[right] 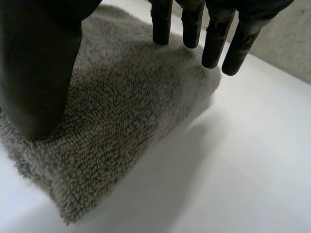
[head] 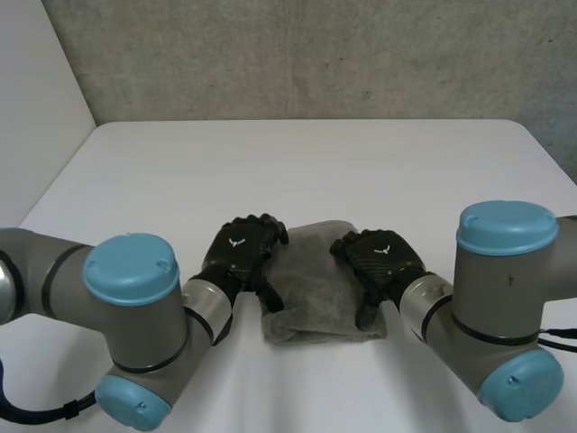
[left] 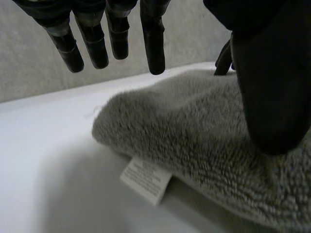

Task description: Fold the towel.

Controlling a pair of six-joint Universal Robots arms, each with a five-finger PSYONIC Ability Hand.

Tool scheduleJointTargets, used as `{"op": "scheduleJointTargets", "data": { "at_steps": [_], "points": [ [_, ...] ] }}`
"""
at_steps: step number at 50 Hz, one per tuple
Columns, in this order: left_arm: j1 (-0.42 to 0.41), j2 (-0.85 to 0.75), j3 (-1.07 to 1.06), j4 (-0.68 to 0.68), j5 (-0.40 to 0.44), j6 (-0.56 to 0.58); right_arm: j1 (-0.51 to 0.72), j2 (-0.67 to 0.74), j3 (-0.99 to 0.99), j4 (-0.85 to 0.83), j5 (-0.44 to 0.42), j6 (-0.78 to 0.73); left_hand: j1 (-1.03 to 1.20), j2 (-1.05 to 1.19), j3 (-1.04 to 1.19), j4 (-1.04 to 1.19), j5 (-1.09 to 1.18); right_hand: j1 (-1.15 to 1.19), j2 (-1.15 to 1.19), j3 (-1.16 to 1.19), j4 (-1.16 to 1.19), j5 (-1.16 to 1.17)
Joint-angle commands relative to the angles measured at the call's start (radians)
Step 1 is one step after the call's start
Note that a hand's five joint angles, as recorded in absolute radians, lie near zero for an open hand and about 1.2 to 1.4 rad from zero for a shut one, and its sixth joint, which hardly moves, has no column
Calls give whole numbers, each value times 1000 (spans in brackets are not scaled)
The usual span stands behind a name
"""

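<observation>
A small grey towel (head: 322, 290) lies folded into a thick pad near the table's front edge, between my two hands. My left hand (head: 240, 253) sits at the towel's left edge, open. In the left wrist view its fingers (left: 153, 44) hang straight above the towel (left: 194, 131) and its thumb rests on the pile. My right hand (head: 380, 259) lies over the towel's right side, also open. Seen from the right wrist, its fingers (right: 214, 39) are straight above the towel (right: 126, 111) and its thumb touches the cloth.
A white care label (left: 146, 180) sticks out from under the towel's folded edge beside my left hand. The white table (head: 306, 171) stretches bare behind the towel to a grey wall. My two arms flank the towel at the front.
</observation>
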Motion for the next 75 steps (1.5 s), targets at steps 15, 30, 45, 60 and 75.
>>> {"op": "scheduleJointTargets", "data": {
  "at_steps": [15, 30, 45, 60, 75],
  "points": [
    [15, 106, 51, -40, 0, 25, -18, -169, -46, 14, 11, 2, -75, -73, -77, -81, -49, -58, -75, -73, -83, -58],
    [63, 385, 279, -444, -193, 25, -99, -432, -199, 178, 99, 148, -81, -79, -83, -87, -55, -58, -75, -73, -83, -58],
    [75, 388, 298, -493, -273, 24, -116, -441, -206, 230, 133, 146, -81, -79, -83, -87, -55, -58, -75, -73, -83, -58],
    [73, 389, 302, -499, -271, 21, -117, -441, -201, 226, 182, 142, -81, -79, -83, -87, -55, -58, -75, -73, -83, -58],
    [73, 389, 296, -498, -265, 22, -100, -386, -196, 235, 156, 93, -81, -79, -83, -87, -55, -58, -75, -73, -83, -58]
  ]
}}
